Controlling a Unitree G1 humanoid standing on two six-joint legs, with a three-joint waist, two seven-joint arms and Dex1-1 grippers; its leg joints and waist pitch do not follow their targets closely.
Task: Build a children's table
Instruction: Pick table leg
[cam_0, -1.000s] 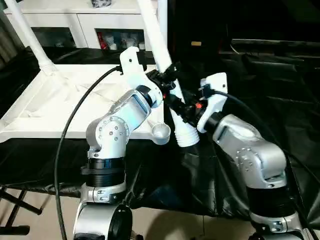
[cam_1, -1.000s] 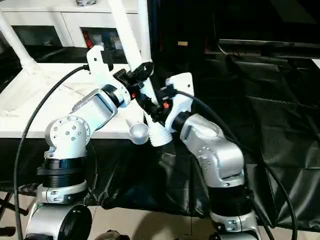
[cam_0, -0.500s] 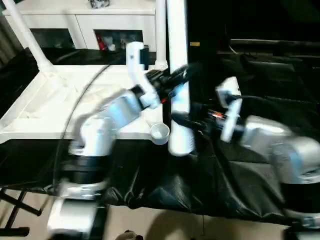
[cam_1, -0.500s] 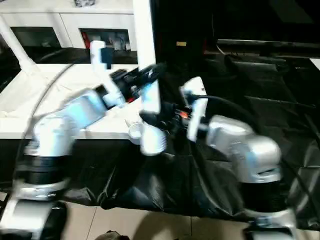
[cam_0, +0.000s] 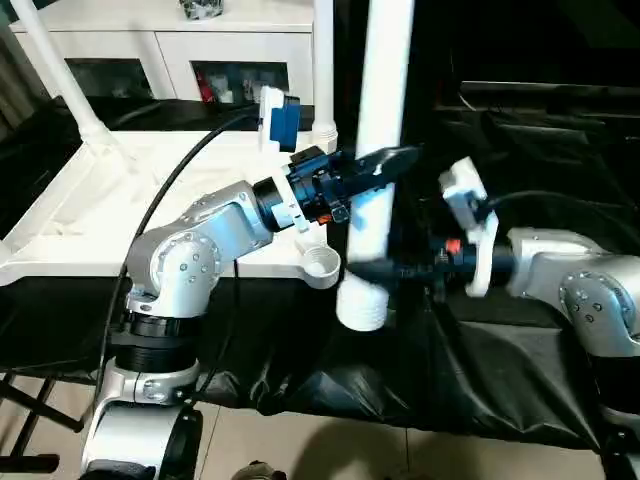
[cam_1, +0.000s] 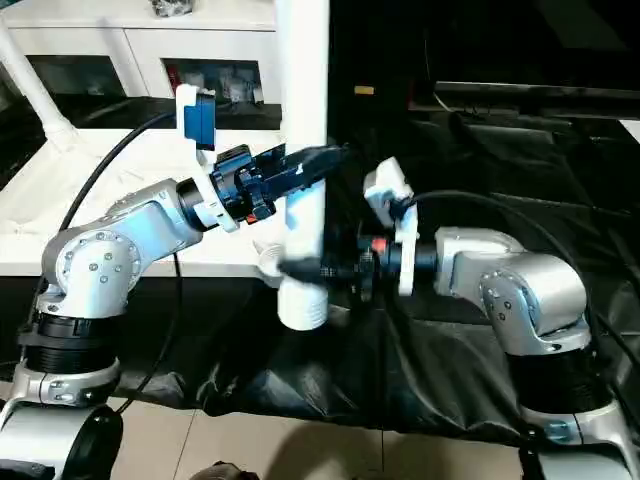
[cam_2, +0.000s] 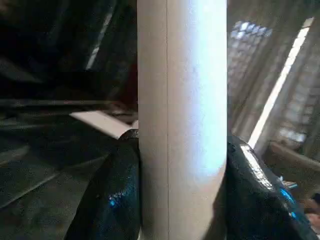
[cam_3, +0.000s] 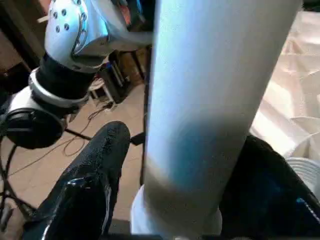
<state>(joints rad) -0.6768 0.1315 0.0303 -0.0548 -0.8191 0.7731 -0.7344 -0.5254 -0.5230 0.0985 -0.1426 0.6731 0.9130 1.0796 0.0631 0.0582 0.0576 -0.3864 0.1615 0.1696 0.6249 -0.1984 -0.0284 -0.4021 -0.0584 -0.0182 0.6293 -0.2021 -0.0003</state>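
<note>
White leg (cam_0: 378, 180), white tabletop (cam_0: 120, 200), black cloth (cam_0: 520, 150), silver forearms.

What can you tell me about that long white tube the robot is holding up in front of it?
The white tube looks like smooth plastic and stands nearly upright, widening to a ribbed collar at its lower end, which hangs just beside the open round socket at the white tabletop's near corner, not yet in it. The left claw clamps it midway with black fingers on both sides; the right claw brackets it lower down, one finger apart from it. Its top leaves the picture.
</note>
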